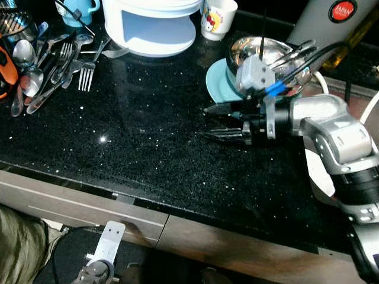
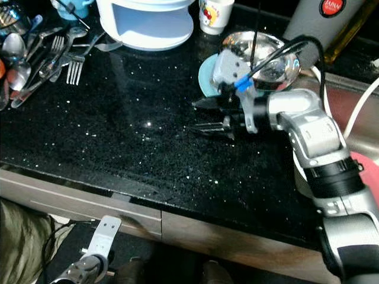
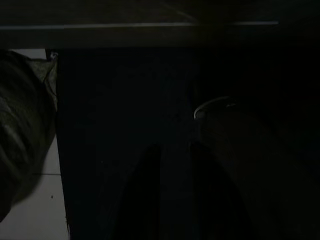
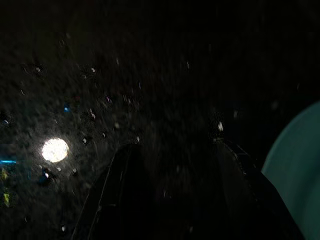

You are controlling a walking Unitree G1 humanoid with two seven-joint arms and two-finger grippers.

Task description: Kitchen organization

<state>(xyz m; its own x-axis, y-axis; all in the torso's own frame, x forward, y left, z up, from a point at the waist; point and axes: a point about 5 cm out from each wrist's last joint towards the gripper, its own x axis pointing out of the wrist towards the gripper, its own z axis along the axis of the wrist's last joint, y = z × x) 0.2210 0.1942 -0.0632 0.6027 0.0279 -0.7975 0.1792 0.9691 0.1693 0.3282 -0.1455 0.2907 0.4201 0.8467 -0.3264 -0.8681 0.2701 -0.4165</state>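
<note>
Black speckled stone makes up the surface (image 1: 136, 136), which shines with small glints under the light. The right tool (image 1: 214, 122) reaches in from the right, held low over the bare middle of the surface, its two black fingers (image 1: 220, 109) spread apart with nothing between them; in the right wrist view the same fingers (image 4: 116, 190) stand apart over the dark stone, with the edge of the teal plate (image 4: 295, 170) just beside one of them. That teal plate (image 1: 220, 83) lies on the surface just behind the right tool, and a steel bowl (image 1: 260, 54) rests on it with what look like metal utensils inside. At the far left, a heap of spoons and forks (image 1: 50, 65) lies loose on the surface, one fork (image 1: 87, 74) a little apart from the rest. Behind stand a white and pale blue container (image 1: 153, 26), a white mug with a cartoon print (image 1: 218, 18) and a blue cup (image 1: 80, 10). The left tool (image 3: 172, 195) hangs idle in the shade below the surface's edge, its fingers slightly parted and empty.
</note>
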